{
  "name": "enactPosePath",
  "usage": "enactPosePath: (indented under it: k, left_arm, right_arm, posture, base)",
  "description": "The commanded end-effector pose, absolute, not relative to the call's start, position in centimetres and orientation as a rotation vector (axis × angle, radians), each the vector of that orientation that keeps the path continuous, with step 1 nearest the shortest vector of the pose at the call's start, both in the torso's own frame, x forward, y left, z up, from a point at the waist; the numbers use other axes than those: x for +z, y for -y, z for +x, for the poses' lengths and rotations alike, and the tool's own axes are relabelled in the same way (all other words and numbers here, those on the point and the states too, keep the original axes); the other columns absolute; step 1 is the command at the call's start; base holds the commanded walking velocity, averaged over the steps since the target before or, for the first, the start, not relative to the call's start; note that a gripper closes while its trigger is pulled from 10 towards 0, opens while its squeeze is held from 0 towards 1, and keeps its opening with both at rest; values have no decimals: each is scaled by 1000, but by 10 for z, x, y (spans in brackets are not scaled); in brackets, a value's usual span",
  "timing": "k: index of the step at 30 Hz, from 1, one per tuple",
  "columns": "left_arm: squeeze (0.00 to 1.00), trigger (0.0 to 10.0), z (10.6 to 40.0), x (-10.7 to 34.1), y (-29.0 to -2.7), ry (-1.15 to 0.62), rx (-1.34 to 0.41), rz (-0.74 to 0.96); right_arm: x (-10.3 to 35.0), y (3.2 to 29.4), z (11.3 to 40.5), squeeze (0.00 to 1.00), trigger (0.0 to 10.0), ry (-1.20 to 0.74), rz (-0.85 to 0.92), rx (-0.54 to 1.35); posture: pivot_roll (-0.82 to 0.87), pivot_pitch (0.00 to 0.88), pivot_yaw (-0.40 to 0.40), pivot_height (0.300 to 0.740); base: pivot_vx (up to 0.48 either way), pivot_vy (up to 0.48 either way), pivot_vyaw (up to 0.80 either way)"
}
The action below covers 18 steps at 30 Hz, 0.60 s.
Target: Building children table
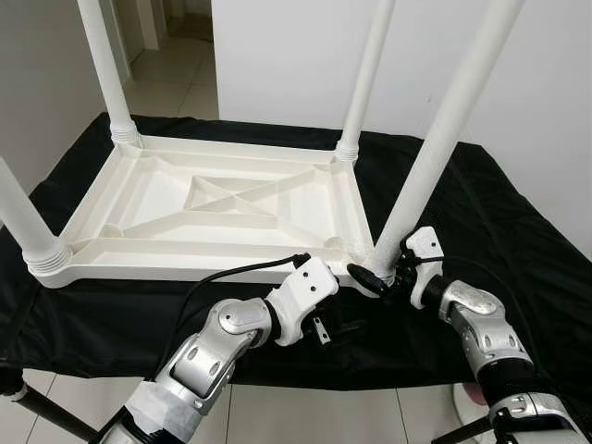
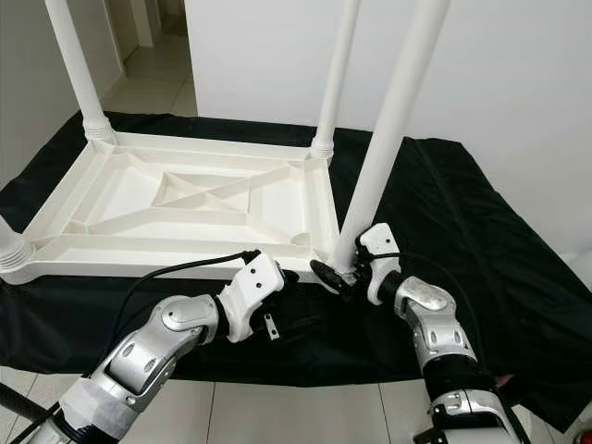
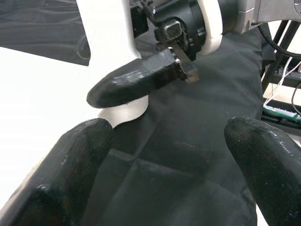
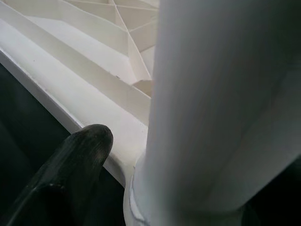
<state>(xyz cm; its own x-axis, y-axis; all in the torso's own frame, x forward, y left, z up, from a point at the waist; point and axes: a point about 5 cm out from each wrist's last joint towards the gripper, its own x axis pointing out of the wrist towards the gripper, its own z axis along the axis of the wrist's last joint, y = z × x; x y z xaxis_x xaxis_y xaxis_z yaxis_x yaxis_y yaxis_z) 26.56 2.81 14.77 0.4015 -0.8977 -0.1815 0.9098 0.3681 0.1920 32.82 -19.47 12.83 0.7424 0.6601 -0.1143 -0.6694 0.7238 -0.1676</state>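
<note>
Both hands: left hand (image 1: 344, 330) spread apart, right hand (image 1: 381, 277) open around upward-pointing near leg (image 1: 442, 139) of upturned table (image 1: 217, 208).

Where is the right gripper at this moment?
In the left eye view, the right gripper sits at the base of the near right leg, by the tabletop's corner.

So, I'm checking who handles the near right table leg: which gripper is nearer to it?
Right. The right gripper sits at the base of the table leg; the left gripper hovers beside it over the black cloth.
</note>
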Motion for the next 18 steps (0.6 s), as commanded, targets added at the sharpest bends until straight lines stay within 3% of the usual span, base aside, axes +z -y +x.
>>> enactPosePath:
  k: [1,4,5,6,7,10,11,18]
  left_arm:
    - [0,10000,266,148,-26,-53,-1180,279]
    - [0,10000,266,148,-25,-53,-1182,280]
    - [0,10000,266,148,-25,-52,-1184,281]
    - [0,10000,266,148,-25,-52,-1184,281]
    - [0,10000,267,148,-25,-52,-1186,281]
    - [0,10000,267,148,-25,-52,-1186,281]
    - [0,10000,267,148,-25,-52,-1187,282]
    - [0,10000,266,148,-25,-53,-1190,281]
  right_arm:
    - [126,201,327,0,8039,-55,-220,737]
    - [126,203,327,0,8118,-52,-223,737]
    - [127,206,326,0,6863,-40,-226,736]
    - [127,206,326,0,6863,-40,-226,736]
    - [129,208,326,0,5882,-30,-228,736]
    - [130,210,326,0,5882,-23,-228,737]
    - [133,212,326,0,4706,-7,-228,740]
    - [138,218,326,0,4588,15,-238,758]
  posture:
    - [62,29,-57,740]
    - [61,29,-56,740]
    - [58,30,-53,740]
    - [58,30,-53,740]
    - [58,30,-53,740]
    - [58,30,-53,740]
    - [57,31,-52,740]
    - [57,32,-51,740]
  base:
    - [0,0,0]
    - [0,0,0]
    - [0,0,0]
    - [0,0,0]
    - [0,0,0]
    - [0,0,0]
    - [0,0,0]
    - [0,0,0]
